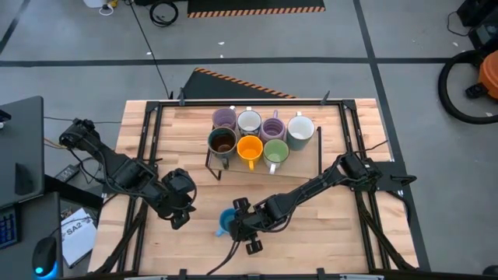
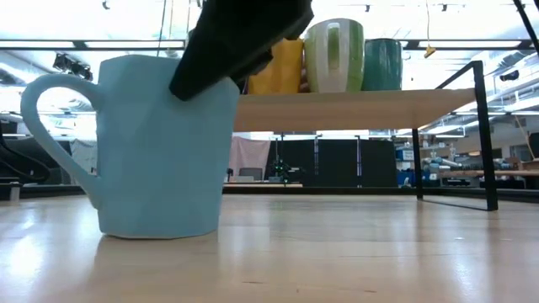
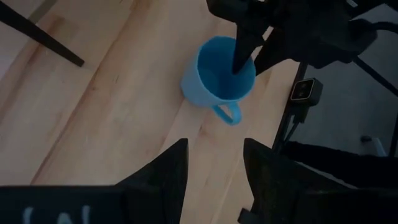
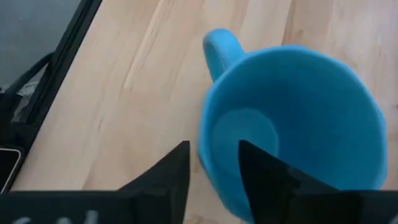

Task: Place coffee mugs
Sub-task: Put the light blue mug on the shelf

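The right gripper [image 4: 214,171] straddles the rim of the blue mug [image 4: 292,124], one finger inside the cup and one outside its wall, not yet pinching it; the mug stands upright on the table [image 1: 350,233]. The left gripper [image 3: 214,168] hovers near, fingers spread, the mug some way beyond their tips.

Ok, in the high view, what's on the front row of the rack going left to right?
Dark brown mug → orange mug → green mug. The blue mug is not on the rack; it stands on the table nearer the front, at the right gripper.
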`<action>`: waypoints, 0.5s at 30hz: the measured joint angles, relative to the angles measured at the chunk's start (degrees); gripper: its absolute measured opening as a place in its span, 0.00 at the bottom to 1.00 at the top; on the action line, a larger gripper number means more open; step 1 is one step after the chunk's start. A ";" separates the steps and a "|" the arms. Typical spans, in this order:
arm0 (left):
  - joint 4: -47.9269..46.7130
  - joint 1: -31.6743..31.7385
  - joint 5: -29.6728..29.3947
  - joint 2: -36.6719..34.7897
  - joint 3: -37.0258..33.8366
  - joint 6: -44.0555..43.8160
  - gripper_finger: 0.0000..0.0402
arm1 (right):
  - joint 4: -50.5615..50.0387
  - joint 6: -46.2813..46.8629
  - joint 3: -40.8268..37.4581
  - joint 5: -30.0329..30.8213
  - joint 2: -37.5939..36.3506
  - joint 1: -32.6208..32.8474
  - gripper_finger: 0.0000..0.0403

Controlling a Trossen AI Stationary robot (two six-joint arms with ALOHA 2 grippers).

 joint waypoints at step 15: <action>-0.35 0.00 0.00 0.00 0.00 -0.02 0.40 | -5.14 -1.14 -0.90 -6.43 -2.54 -0.35 0.08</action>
